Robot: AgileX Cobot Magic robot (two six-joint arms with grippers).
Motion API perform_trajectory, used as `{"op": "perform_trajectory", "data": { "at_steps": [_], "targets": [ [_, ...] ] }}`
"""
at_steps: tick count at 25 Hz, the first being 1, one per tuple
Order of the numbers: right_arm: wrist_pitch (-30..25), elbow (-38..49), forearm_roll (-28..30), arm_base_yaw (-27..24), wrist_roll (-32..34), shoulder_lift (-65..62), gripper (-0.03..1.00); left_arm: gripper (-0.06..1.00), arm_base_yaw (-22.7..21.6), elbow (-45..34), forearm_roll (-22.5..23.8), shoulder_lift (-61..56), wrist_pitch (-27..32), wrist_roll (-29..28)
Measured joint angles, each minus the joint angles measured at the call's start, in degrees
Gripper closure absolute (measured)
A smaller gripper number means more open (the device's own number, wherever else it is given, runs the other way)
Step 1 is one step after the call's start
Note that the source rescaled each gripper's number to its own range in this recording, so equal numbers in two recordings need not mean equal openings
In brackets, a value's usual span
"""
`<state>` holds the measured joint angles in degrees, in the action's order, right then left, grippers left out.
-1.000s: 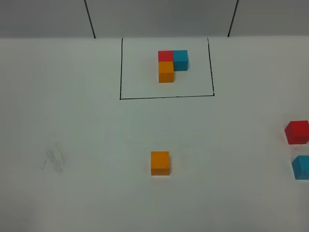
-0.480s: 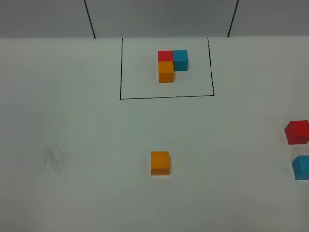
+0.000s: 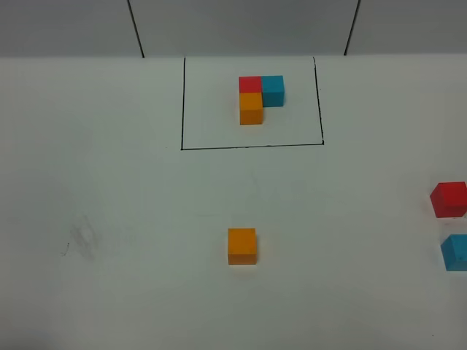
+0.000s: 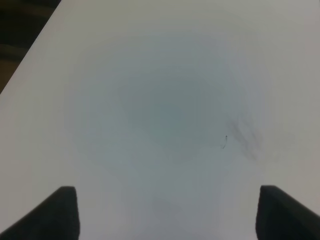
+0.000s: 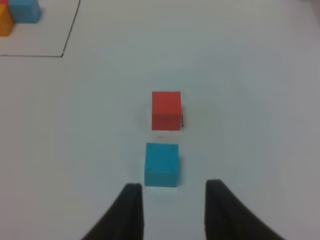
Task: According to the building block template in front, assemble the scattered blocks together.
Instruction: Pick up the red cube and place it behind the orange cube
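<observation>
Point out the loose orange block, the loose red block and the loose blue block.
loose orange block [image 3: 241, 242]: exterior high view, middle of its top face.
loose red block [image 5: 166, 103]: right wrist view, its top face.
loose blue block [image 5: 161, 157]: right wrist view, its top face.

White table [image 3: 131, 189]. Building block template [image 3: 260, 96] sits at the far middle: template red cube [image 3: 249, 84] and template blue cube [image 3: 273, 90] touch side by side, and template orange cube [image 3: 251, 107] sits against the red one's near side. All three lie inside a black-line rectangle [image 3: 252, 146]. Loose orange cube [image 3: 241, 246] near centre, well apart from the frame. Loose red cube [image 3: 448, 199] and loose blue cube [image 3: 454, 252] at the right edge, near each other but apart. Faint grey smudge [image 3: 84, 240] at left
</observation>
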<state>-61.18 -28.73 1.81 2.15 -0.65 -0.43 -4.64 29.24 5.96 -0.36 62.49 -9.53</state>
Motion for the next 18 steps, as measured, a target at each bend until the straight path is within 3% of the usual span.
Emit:
{"op": "perform_trajectory", "data": {
  "at_steps": [18],
  "targets": [
    [0.05,0.00,0.00,0.00,0.00,0.00,0.97,0.32,0.00,0.00,0.00,0.00,-0.15,-0.09]
  ]
}}
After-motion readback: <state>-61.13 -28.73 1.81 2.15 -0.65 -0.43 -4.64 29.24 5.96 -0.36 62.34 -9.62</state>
